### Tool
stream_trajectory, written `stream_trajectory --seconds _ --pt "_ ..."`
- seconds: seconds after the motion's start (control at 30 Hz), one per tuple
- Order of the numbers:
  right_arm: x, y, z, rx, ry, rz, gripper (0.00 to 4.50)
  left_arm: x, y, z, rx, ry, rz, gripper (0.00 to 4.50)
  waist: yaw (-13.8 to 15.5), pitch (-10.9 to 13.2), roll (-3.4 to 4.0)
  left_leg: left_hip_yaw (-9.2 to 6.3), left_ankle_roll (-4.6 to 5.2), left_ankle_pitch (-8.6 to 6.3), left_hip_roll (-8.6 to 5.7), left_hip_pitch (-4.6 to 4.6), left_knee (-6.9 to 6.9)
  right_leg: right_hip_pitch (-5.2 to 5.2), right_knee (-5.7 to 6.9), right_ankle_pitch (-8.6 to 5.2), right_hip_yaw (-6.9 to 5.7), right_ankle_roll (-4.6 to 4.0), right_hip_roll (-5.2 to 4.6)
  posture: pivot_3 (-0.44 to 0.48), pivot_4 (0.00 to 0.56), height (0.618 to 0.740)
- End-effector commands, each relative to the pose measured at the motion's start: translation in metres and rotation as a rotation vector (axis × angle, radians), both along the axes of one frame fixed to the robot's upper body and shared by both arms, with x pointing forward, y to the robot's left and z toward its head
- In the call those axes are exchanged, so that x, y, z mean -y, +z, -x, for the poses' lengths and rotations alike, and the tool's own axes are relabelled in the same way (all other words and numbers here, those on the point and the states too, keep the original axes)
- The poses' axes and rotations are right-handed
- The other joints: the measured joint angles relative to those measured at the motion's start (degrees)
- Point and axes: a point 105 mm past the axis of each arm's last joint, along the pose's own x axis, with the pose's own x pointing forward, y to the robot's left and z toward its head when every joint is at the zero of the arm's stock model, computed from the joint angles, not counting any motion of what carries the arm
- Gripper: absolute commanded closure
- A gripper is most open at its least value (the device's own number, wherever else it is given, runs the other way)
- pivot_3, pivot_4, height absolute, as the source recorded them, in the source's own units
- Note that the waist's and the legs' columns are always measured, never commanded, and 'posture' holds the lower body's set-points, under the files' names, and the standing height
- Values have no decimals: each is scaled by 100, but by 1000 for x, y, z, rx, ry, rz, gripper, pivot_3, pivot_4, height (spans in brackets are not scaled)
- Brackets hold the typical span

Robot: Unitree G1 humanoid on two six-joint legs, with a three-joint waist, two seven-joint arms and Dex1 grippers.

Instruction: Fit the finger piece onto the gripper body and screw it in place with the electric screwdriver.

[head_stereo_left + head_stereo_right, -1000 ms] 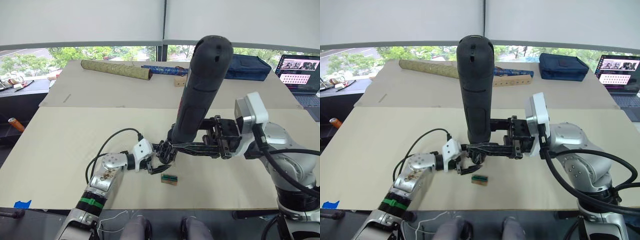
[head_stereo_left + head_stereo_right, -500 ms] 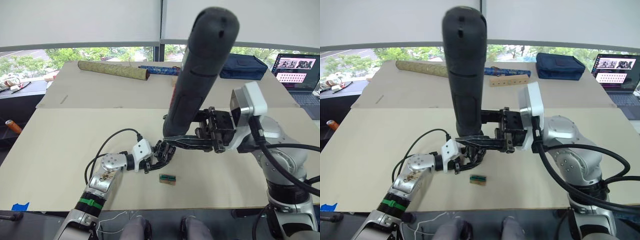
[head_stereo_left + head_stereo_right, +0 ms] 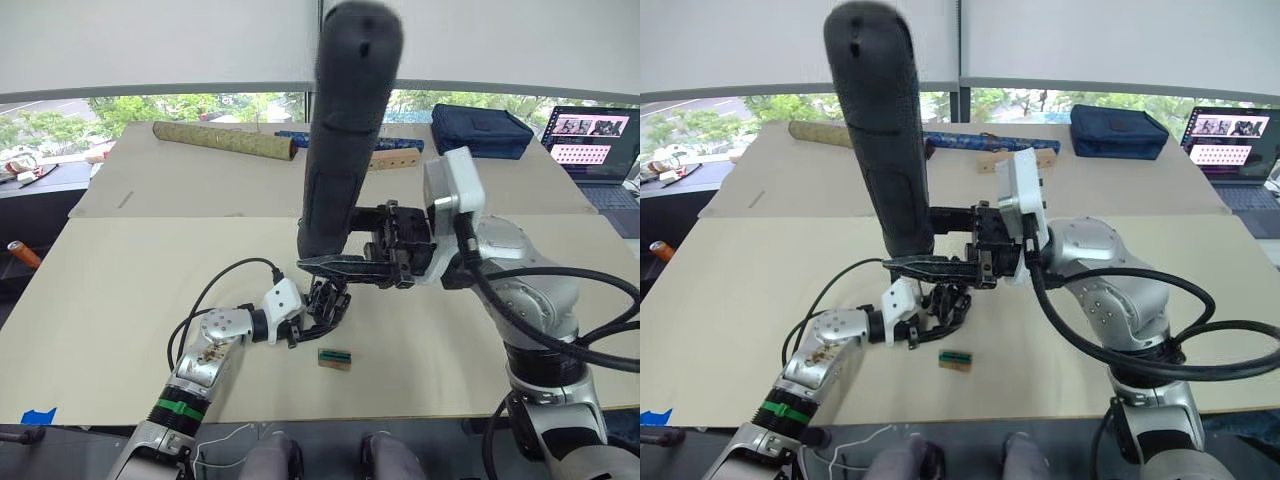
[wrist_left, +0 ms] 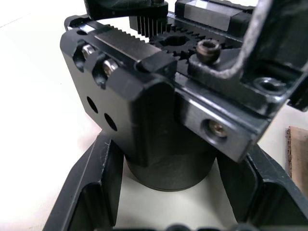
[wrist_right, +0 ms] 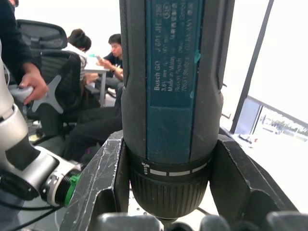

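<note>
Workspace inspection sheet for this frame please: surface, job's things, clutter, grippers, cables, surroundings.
Surface: beige table, second board behind it.
Job's things: gripper body held just above the table; electric screwdriver upright over it, bit end down. Finger piece: cannot tell whether fitted.
Clutter: small green-and-tan block near the gripper body; rolled tube, blue tube, wooden strip, navy case at the far side.
Grippers: left gripper shut on gripper body; right gripper shut on electric screwdriver.
Cables: black cable looping off the left arm.
Surroundings: laptop, windows, seated people.
</note>
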Motion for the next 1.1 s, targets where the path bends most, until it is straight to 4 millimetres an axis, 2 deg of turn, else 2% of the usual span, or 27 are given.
stream_trajectory --seconds 0.03,1.1 --pt "0 11 5 68 0 -38 2605 0 -21 12 -91 -20 -27 2208 -3 0 0 1 0 0 0 0 0 0 0 0 0 0 0 0 150 740" --pt "-7 -15 -5 59 -11 -6 2605 -6 -25 8 -117 -12 -46 2208 -17 0 0 5 -6 4 1 3 -8 0 -1 0 -1 1 3 0 150 740"
